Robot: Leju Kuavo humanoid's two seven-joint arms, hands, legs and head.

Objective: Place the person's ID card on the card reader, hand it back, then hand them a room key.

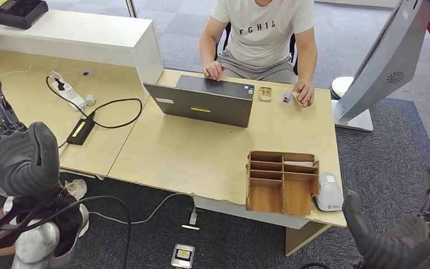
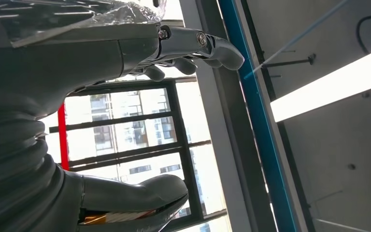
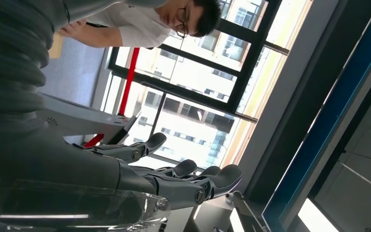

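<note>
Reach right hand [image 1: 403, 235], fingers spread and empty, toward the ID card [image 1: 299, 100] in the person's hand [image 1: 304, 93]. Keep left hand [image 1: 14, 148], likewise spread and empty, clear of the laptop [image 1: 204, 101].

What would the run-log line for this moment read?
left hand: raised, empty | right hand: raised, empty | card: in person's hand | card reader: bare, beside wooden organizer | step: handover not yet begun

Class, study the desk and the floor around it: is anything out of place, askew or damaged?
Two things stand out. A small device lies on the carpet below the desk, beside a trailing cable. The card reader sits at the desk's near edge, next to the wooden organizer, where a knock might tip it off.
</note>
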